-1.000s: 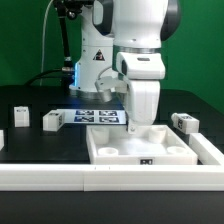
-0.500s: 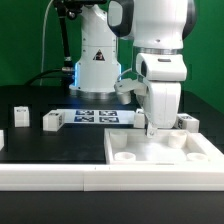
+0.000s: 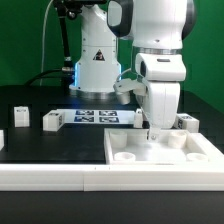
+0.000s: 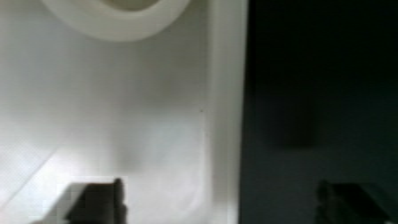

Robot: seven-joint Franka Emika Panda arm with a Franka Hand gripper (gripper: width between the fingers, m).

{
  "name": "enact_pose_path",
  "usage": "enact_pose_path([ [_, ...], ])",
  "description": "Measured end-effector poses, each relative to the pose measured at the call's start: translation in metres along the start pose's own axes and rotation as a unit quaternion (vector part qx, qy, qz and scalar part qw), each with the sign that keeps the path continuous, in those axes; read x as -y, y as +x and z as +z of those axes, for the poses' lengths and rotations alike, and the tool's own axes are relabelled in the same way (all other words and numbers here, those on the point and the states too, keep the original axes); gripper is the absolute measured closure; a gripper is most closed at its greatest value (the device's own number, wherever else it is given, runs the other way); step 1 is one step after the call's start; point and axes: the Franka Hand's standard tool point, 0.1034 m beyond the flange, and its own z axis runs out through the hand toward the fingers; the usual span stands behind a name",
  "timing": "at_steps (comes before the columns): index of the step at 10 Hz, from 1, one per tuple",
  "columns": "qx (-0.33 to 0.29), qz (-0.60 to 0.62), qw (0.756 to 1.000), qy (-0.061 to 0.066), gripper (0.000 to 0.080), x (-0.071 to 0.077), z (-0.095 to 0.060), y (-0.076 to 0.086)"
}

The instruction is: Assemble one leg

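The large flat white panel (image 3: 200,150) with round sockets lies at the front on the exterior view's right. My gripper (image 3: 152,130) hangs low over the middle of its far edge. In the wrist view the gripper (image 4: 219,205) is open, with one finger (image 4: 93,203) over the panel (image 4: 107,110) and the other over the black table, so the panel's edge lies between them. A round socket (image 4: 116,15) shows ahead. Small white legs with tags lie on the table: two (image 3: 185,123) just behind the panel, two (image 3: 52,120) (image 3: 20,115) on the left.
The marker board (image 3: 97,116) lies flat at the robot's base. Another white block (image 3: 2,140) sits at the left edge of the exterior view. A white rail (image 3: 60,178) runs along the table's front. Black cables hang at the back left.
The panel and my gripper have shifted toward the exterior view's right since a second ago. Over the last half second my gripper's fingers have opened.
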Motion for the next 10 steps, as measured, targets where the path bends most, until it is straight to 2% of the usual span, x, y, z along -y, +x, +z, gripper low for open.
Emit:
enact_pose_path([
  [1, 0.0, 0.0, 1.0, 0.0, 0.0193, 0.0, 0.0, 0.0],
  [2, 0.0, 0.0, 1.0, 0.0, 0.0162, 0.0, 0.0, 0.0],
  [6, 0.0, 0.004, 1.0, -0.001, 0.0151, 0.0, -0.001, 0.001],
  [7, 0.002, 0.023, 1.0, -0.002, 0.0151, 0.003, -0.01, 0.005],
  [10, 0.007, 0.054, 0.998, -0.017, 0.0151, 0.009, -0.04, 0.023],
])
